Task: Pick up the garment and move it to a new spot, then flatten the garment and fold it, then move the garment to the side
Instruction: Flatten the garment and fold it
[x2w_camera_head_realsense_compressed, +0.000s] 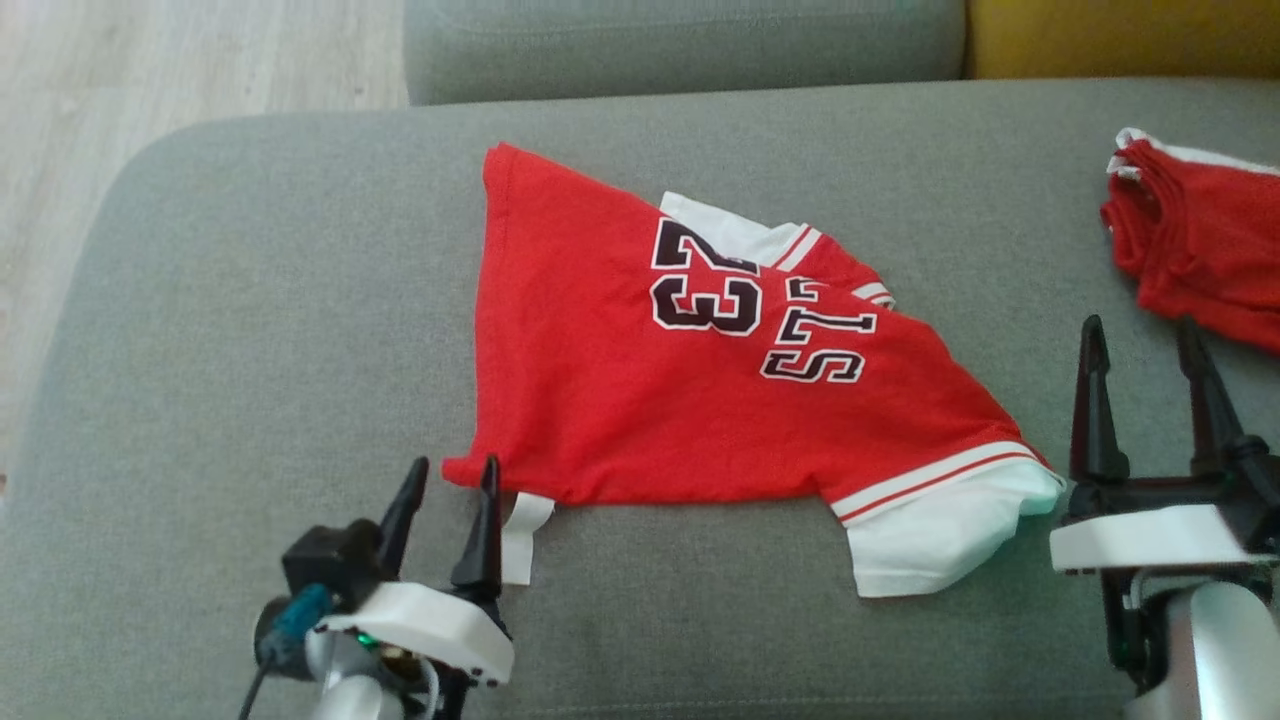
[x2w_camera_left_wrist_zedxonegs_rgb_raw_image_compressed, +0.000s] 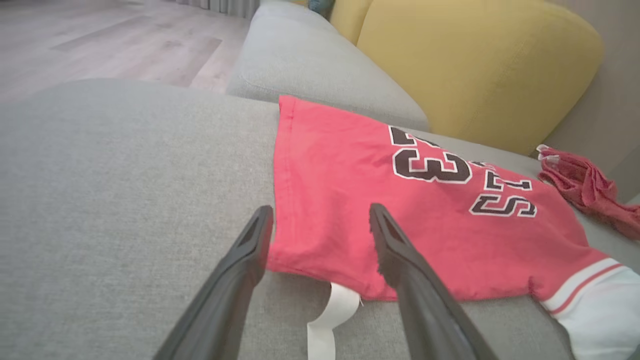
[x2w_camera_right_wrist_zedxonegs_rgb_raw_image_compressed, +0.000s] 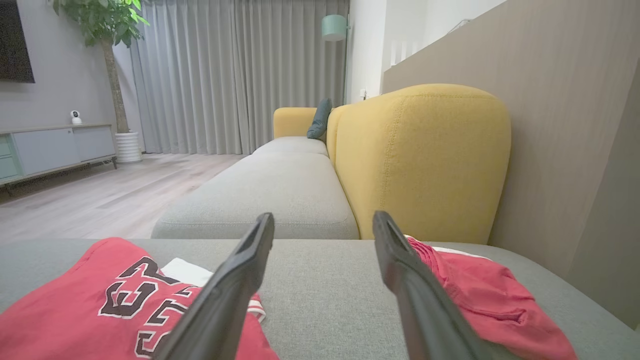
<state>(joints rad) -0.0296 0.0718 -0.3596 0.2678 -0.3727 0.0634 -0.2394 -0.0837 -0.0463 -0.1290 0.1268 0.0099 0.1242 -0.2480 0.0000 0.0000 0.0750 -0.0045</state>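
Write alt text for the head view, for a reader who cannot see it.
A red jersey with dark "23" lettering lies partly folded on a grey sofa cushion. The left gripper, open, sits at its near left corner; the right gripper, open, stands beside its white sleeve. A second red garment lies at the right edge.
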